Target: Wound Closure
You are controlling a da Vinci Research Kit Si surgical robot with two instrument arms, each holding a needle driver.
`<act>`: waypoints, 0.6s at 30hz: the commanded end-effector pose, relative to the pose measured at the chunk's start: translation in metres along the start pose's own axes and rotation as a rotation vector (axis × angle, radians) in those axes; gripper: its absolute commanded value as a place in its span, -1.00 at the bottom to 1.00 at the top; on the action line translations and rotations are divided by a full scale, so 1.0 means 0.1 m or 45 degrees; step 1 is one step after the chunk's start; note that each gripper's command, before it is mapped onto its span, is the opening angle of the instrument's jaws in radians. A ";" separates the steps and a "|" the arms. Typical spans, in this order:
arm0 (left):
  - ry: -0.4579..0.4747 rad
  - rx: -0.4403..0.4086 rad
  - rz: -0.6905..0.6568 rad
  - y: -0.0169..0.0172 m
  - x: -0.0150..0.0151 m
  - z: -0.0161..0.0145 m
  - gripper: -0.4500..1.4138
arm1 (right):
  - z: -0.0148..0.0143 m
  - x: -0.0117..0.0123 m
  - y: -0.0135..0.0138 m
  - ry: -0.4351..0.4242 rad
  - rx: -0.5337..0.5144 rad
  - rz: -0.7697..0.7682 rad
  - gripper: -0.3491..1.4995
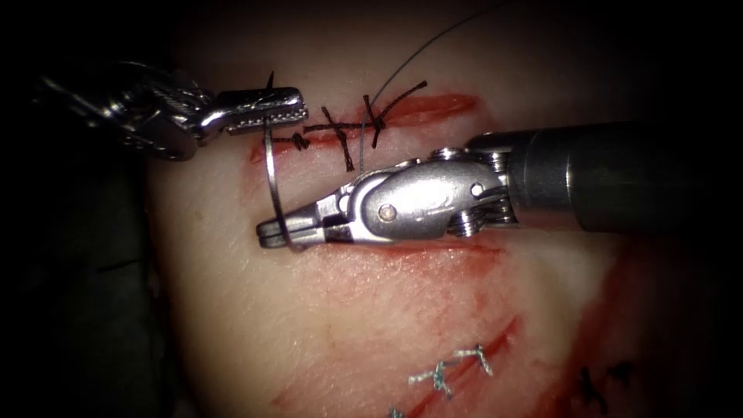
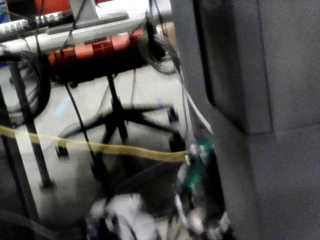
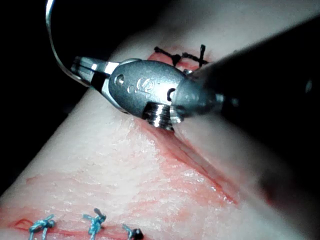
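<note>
— Steel needle (image 1: 270,174) — where was it, and who had it?

— Only the left claw held it. The left claw (image 1: 267,114) was closed on its upper end, at about ten o'clock of the endoscope view; its lower end passed across the outside of the right claw's closed jaws, near the centre. Its curve hung free between them, clear of the tissue (image 1: 348,310), off the cut's (image 1: 418,108) left end.

— And the thread (image 1: 402,66)?

— It rose from behind the right claw and passed over the cut's dark stitches (image 1: 356,128) toward one o'clock. Neither claw held it.

— What could have gone wrong?

— My guess: with only the left claw's grip on the needle, any knock could have bent it or twisted it in that claw. A loosened grip could have dropped it onto the tissue, and a snag on the thread could have strained those stitches.
</note>
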 end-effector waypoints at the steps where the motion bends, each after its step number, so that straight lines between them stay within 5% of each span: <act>1: -0.004 -0.012 0.021 -0.003 0.004 0.003 -1.00 | 0.009 0.000 0.005 0.016 0.051 -0.012 -1.00; 14: 0.015 -0.022 0.304 0.025 0.049 -0.051 -1.00 | 0.006 0.018 -0.035 0.131 0.325 0.037 -1.00; 18: 0.017 0.104 0.470 0.031 0.061 -0.072 -1.00 | -0.007 0.025 -0.053 0.121 0.342 0.108 -1.00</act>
